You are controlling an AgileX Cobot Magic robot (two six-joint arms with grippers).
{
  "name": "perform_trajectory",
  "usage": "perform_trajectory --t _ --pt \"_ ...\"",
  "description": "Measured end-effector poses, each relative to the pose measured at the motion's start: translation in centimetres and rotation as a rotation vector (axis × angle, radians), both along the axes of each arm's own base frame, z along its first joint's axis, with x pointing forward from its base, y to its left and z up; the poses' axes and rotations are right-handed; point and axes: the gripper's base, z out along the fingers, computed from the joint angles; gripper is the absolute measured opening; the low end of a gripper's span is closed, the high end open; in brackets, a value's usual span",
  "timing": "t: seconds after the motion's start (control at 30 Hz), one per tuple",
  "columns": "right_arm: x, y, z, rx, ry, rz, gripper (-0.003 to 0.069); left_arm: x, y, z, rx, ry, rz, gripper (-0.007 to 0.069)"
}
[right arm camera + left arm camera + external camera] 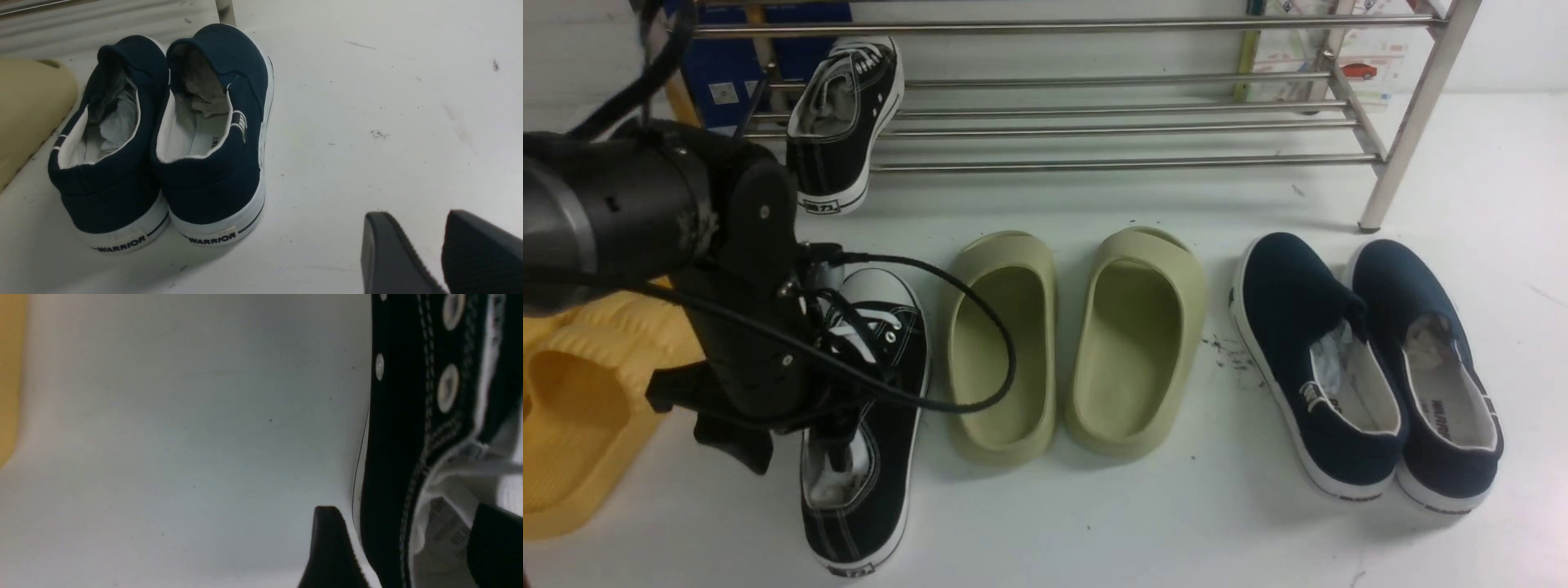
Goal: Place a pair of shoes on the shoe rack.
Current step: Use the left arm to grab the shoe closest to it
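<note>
Black canvas sneaker (894, 384) lies toe toward the shoe rack (1094, 163), and we hold our left claw (408, 555) open astride its side wall.

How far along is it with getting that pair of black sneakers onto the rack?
Halfway. One black sneaker already rests on the shoe rack, heel overhanging. The left end effector straddles the second sneaker's side wall on the floor, jaws not closed. Lifting and placing it remains. The right end effector hangs empty.
</note>
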Motion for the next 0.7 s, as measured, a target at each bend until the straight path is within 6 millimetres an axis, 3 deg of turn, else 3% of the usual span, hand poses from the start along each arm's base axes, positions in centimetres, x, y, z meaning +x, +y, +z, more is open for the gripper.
perform_trajectory --t 0.13,0.23,0.27,0.3,0.4,0.47,0.6,0.7 --pt "0.0 0.0 0.0 0.000 0.000 0.000 0.0239 0.7 -0.1 -1.5 0.020 0.013 -0.010 0.0428" --pt "0.0 0.0 0.0 0.000 0.000 0.000 0.0239 0.9 -0.1 -2.0 0.026 0.022 -0.011 0.0341" --pt "0.0 0.0 0.0 0.000 0.000 0.000 0.0239 0.9 -0.1 -2.0 0.025 0.020 -0.011 0.0273" --pt "0.0 0.0 0.0 0.000 0.000 0.000 0.0239 0.9 -0.1 -1.9 0.024 0.019 -0.011 0.0262" --pt "0.0 0.0 0.0 0.000 0.000 0.000 0.0239 0.8 -0.1 -1.6 0.020 0.006 -0.012 0.0062" --pt "0.0 0.0 0.0 0.000 0.000 0.000 0.0239 0.7 -0.1 -1.0 0.017 -0.010 -0.014 -0.0013" --pt "0.0 0.0 0.0 0.000 0.000 0.000 0.0239 0.4 0.0 1.5 0.006 -0.055 -0.030 -0.0013" --pt "0.0 0.0 0.0 0.000 0.000 0.000 0.0239 -0.3 0.3 5.3 0.004 -0.095 -0.048 -0.0013"
